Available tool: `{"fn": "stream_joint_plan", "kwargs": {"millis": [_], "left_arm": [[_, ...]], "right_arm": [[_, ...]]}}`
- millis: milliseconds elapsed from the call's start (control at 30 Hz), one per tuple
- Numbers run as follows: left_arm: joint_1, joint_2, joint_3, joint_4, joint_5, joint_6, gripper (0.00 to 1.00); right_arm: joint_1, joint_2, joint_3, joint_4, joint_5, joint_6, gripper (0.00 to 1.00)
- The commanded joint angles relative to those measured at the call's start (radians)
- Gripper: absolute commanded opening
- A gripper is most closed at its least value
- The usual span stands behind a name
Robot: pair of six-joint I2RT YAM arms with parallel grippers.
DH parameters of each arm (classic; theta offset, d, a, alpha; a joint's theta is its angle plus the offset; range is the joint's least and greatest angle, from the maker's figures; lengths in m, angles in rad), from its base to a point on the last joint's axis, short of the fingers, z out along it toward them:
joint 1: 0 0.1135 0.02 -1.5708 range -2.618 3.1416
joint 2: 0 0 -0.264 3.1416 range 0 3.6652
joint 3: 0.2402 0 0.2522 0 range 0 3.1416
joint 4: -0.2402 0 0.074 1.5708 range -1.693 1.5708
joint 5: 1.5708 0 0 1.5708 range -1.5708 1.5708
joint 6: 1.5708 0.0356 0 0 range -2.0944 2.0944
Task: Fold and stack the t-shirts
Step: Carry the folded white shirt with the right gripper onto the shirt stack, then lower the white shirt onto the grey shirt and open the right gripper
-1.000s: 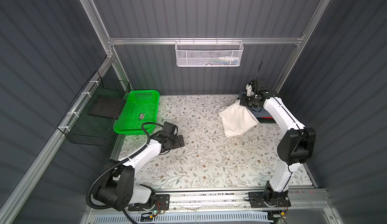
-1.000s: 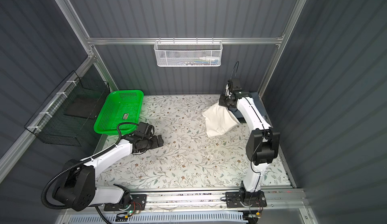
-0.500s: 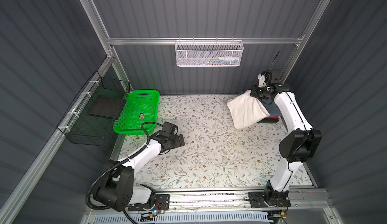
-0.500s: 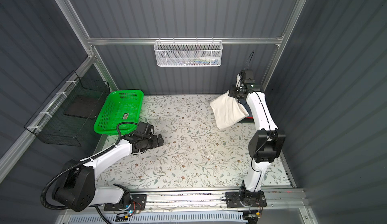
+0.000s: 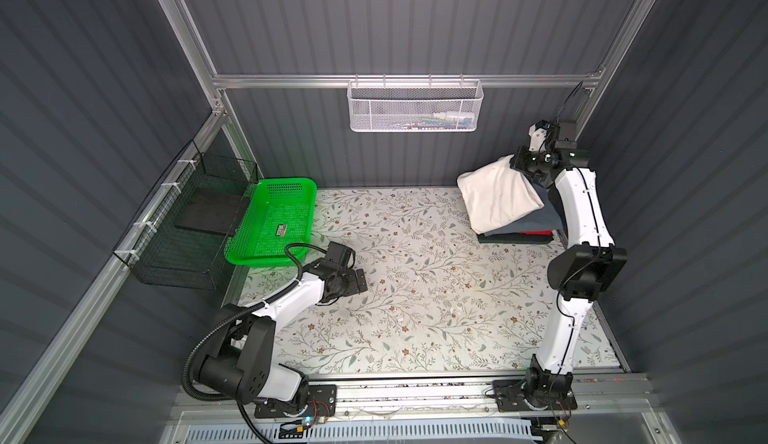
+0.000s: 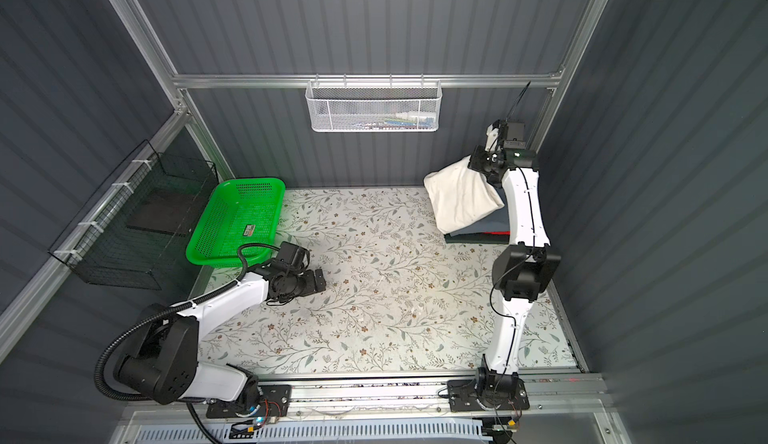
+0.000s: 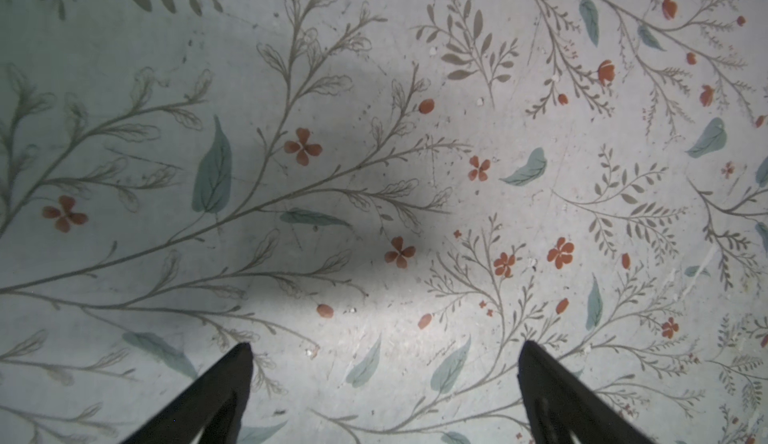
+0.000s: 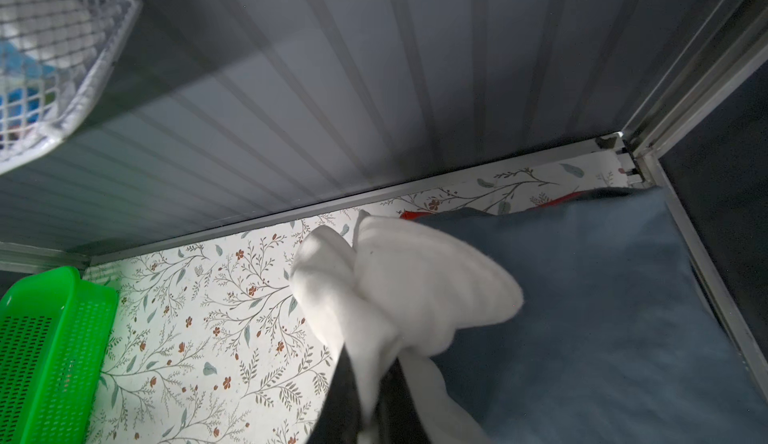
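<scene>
Floral table (image 5: 415, 296), right gripper (image 5: 519, 162) pinching white tee (image 5: 498, 196), tee hanging tilted over folded grey-blue tee (image 5: 536, 221) in far right corner, left gripper (image 5: 360, 282) spread wide, empty, low over table near green basket (image 5: 270, 221)

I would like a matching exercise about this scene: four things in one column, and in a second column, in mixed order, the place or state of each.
Column one
1. cream-white tee
2. grey-blue tee
3. green basket
4. left claw

Column two
A. open, above the bare floral covering
B. pinched in the shut right claw
C. lying flat on top of the folded pile
D. at the left edge of the covering, in both top views

Pairs: 1-B, 2-C, 3-D, 4-A
</scene>
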Motion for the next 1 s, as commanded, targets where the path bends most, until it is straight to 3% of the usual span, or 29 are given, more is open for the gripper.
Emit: {"fn": "stream_joint_plan", "kwargs": {"millis": [0,400,833,900,967], "left_arm": [[0.008,0.018,0.040,-0.018,0.004,0.004,1.00],[0.008,0.084,0.092,-0.034,0.005,0.008,1.00],[0.008,0.143,0.136,-0.033,0.033,0.009,1.00],[0.008,0.142,0.146,-0.036,0.036,0.011,1.00],[0.008,0.140,0.153,-0.038,0.036,0.012,1.00]], "right_arm": [[-0.027,0.021,0.027,0.063,-0.027,0.019,0.00],[-0.144,0.095,0.045,0.131,-0.028,0.095,0.00],[-0.176,0.166,0.046,0.177,0.035,0.120,0.01],[-0.181,0.185,0.047,0.188,0.028,0.138,0.41],[-0.185,0.197,0.046,0.187,0.038,0.156,0.71]]}}
